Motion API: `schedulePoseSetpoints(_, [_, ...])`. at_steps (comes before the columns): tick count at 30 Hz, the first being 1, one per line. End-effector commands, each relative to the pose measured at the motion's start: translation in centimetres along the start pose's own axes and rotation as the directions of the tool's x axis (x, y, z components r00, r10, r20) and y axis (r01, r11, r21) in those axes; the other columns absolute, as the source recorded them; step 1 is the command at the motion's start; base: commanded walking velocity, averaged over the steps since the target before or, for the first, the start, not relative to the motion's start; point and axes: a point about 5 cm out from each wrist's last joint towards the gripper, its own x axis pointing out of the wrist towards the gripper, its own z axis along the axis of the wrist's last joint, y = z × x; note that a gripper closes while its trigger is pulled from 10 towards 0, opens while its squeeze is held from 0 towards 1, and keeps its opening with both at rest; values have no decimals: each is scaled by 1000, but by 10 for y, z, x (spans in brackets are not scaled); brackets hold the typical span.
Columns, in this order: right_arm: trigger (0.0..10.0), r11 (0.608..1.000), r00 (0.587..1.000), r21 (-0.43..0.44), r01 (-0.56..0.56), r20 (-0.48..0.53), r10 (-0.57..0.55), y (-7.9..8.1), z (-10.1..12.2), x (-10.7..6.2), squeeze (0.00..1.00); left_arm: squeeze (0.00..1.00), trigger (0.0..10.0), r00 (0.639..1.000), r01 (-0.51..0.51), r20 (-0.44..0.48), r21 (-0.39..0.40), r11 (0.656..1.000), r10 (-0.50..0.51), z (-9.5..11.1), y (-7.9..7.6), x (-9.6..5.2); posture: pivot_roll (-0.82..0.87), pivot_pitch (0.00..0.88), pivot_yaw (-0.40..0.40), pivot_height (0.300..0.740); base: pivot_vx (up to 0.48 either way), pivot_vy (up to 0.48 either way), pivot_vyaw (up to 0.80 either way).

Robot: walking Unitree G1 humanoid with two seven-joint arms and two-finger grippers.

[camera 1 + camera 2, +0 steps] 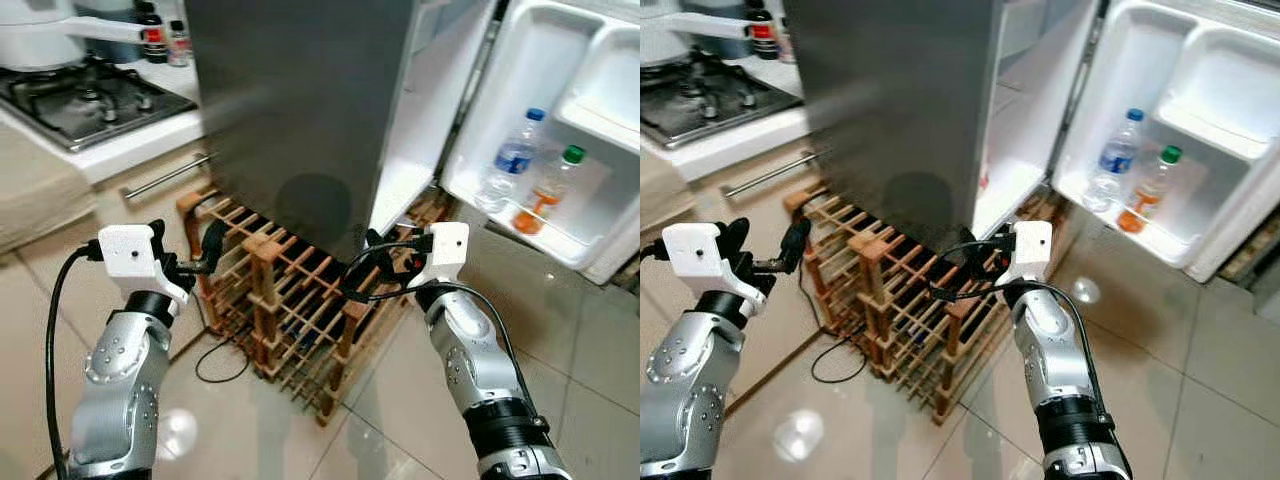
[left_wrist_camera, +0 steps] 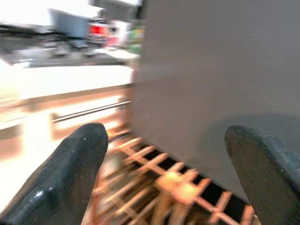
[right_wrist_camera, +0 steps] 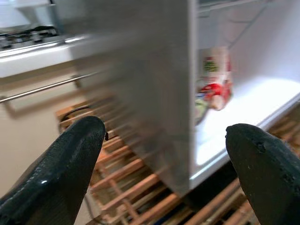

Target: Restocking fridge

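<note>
Left hand [image 1: 205, 255] and right hand [image 1: 372, 262] both spread, empty (lower frame), above wooden lattice rack [image 1: 290, 300]; grey fridge [image 1: 300, 110] door open.

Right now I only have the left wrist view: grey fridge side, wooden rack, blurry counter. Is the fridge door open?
Observer: Yes. The fridge door is swung wide open to the robot's right.
Operator: Anything on the door shelf?
Observer: Two bottles stand there: a blue-capped water bottle and a green-capped bottle with orange liquid.
Operator: Is the right gripper carrying something?
Observer: No. The right gripper is open and empty, pointing at the fridge's lower shelf, where a packaged item sits.
</note>
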Motion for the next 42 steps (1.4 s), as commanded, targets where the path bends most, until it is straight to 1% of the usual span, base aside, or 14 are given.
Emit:
schedulePoseSetpoints(1, [10000, 1000, 1000, 11, 5, 9, -5, -5, 4, 2, 0, 0, 10000, 999, -37, -25, 16, 999, 38, -3, -3, -1, -38, 0, -9, 740, 0, -480, 594])
schedulePoseSetpoints(5, [10000, 1000, 1000, 12, -9, 7, 9, -4, 4, 4, 0, 0, 10000, 986, -140, -66, 180, 974, 154, -9, 0, 2, -39, 0, -4, 740, 0, -349, 594])
schedulePoseSetpoints(7, [10000, 1000, 1000, 13, -16, 8, 16, -3, 4, 4, 0, 0, 10000, 982, -167, -57, 196, 966, 181, -8, 4, 3, -40, 0, -3, 740, 0, 0, 594])
schedulePoseSetpoints(10, [10000, 999, 999, 16, -39, 7, 39, 0, 5, 8, 0, 0, 10000, 960, -261, -25, 281, 924, 279, 0, 19, 7, -41, 0, -1, 740, 0, 0, 592])
schedulePoseSetpoints(14, [10000, 998, 998, 23, -61, 7, 61, 1, 7, 10, 0, 0, 10000, 959, -269, 11, 340, 901, 282, 9, 19, 11, -35, 0, 2, 740, 0, 0, 594])
schedulePoseSetpoints(18, [10000, 998, 998, 23, -66, 6, 66, -4, 9, 12, 0, 0, 10000, 969, -243, 35, 346, 906, 246, 15, 9, 17, -43, 0, 2, 740, 0, 0, 592])
schedulePoseSetpoints(21, [10000, 996, 996, -7, -91, 14, 91, -7, 16, 10, 0, 0, 10000, 970, -235, 27, 363, 901, 242, 9, 6, 17, -82, 0, -7, 740, 0, 0, 590])
schedulePoseSetpoints(25, [10000, 996, 996, -30, -84, 5, 84, -13, 15, 7, 0, 0, 10000, 960, -251, -35, 335, 908, 279, -14, 9, 20, -84, 0, -15, 740, 0, 0, 583])
schedulePoseSetpoints(27, [10000, 996, 997, -33, -78, 2, 78, -16, 15, 6, 0, 0, 10000, 960, -239, -76, 272, 932, 268, -21, 5, 29, -68, 0, -38, 740, 0, 0, 584])
schedulePoseSetpoints(31, [10000, 996, 996, -34, -83, -17, 82, -15, 9, 7, 0, 0, 10000, 977, -202, -30, 205, 958, 212, -8, 6, 34, -30, 0, -60, 740, 0, 0, 583])
schedulePoseSetpoints(36, [10000, 995, 997, -48, -82, -15, 82, -10, 7, 10, 0, 0, 10000, 987, -141, -61, 114, 983, 149, -9, -3, 22, -15, 0, -45, 740, 0, 0, 564])
schedulePoseSetpoints(39, [10000, 986, 997, -149, -77, -8, 77, -1, 3, 10, 0, 0, 10000, 990, -107, -76, 127, 986, 117, -14, -6, 14, -14, 0, -21, 740, 87, 125, 188])
schedulePoseSetpoints(41, [10000, 989, 998, -129, -68, -1, 69, 0, 2, 10, 0, 0, 10000, 988, -119, -86, 131, 984, 131, -17, -4, 14, -15, 0, -17, 740, 0, 399, 0])
schedulePoseSetpoints(42, [10000, 998, 1000, -63, -29, -9, 28, -1, -1, 9, 0, 0, 10000, 987, -119, -93, 134, 984, 132, -16, -7, 13, -17, 0, 4, 740, 0, 454, 0])
